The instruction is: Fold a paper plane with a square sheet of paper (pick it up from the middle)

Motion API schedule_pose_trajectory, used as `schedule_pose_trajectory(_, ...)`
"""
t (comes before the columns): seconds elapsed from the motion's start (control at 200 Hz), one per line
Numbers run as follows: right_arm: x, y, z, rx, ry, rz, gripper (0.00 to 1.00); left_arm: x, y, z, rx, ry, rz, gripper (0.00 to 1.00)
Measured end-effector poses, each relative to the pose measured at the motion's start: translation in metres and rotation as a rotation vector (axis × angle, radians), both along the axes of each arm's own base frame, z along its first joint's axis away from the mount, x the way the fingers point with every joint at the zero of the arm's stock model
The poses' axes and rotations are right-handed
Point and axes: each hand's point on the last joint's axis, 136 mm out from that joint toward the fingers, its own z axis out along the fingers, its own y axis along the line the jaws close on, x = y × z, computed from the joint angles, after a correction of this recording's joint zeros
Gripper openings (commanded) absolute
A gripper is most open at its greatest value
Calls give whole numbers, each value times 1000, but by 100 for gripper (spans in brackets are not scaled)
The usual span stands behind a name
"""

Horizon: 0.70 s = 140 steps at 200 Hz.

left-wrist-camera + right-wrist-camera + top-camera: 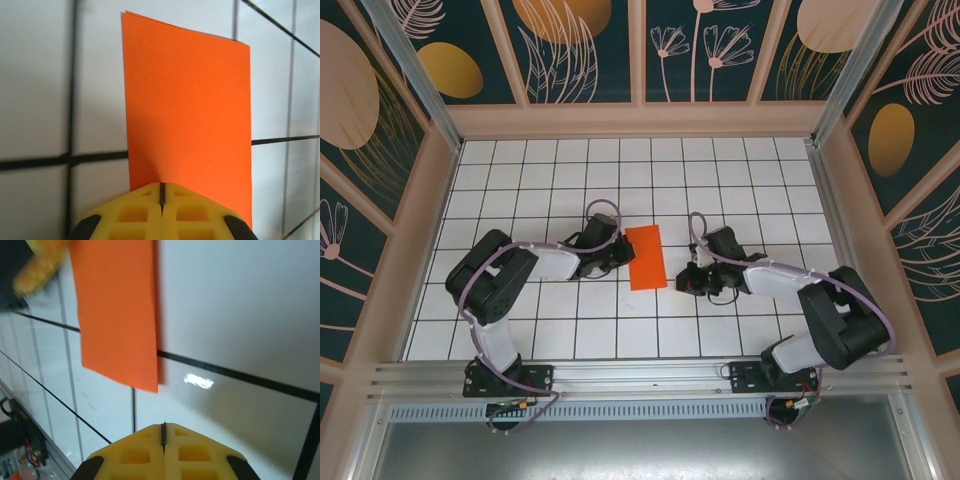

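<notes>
The left claw (616,256) blocks the orange sheet (647,257) at 9 o'clock, the right claw (686,280) at 3 o'clock. The desk (620,170) is free at 12 and 6 o'clock.

A white surface (620,160), ruled into square tiles by thin dark lines, sits inside a box-like enclosure. Tan wooden framing (630,118) borders three sides. Dark teal wall panels (585,50) carry pale line-drawn flowers, leaves and golden ovals. A ribbed aluminium rail (640,375) runs along the near edge. Light is bright and even.
</notes>
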Motion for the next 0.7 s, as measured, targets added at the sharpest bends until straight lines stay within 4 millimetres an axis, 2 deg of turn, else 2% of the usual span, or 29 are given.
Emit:
schedule_pose_trajectory(0.17,22,9,23,41,-59,-38,0,-27,36,2,68,45,66,0)
schedule_pose_trajectory(0.285,32,20,26,55,-58,-49,0,-38,45,7,79,62,67,2)
schedule_pose_trajectory(0.37,37,33,22,64,-53,-50,0,-36,40,20,50,38,46,9)
schedule_pose_trajectory(0.48,38,47,16,74,-43,-47,0,-24,23,42,-9,-17,1,12)
schedule_pose_trajectory(0.605,47,60,8,78,-19,-58,0,-13,2,65,-77,-81,-68,9)
schedule_pose_trajectory(0.701,56,68,6,84,-15,-67,0,-1,-13,70,-108,-105,-110,6)
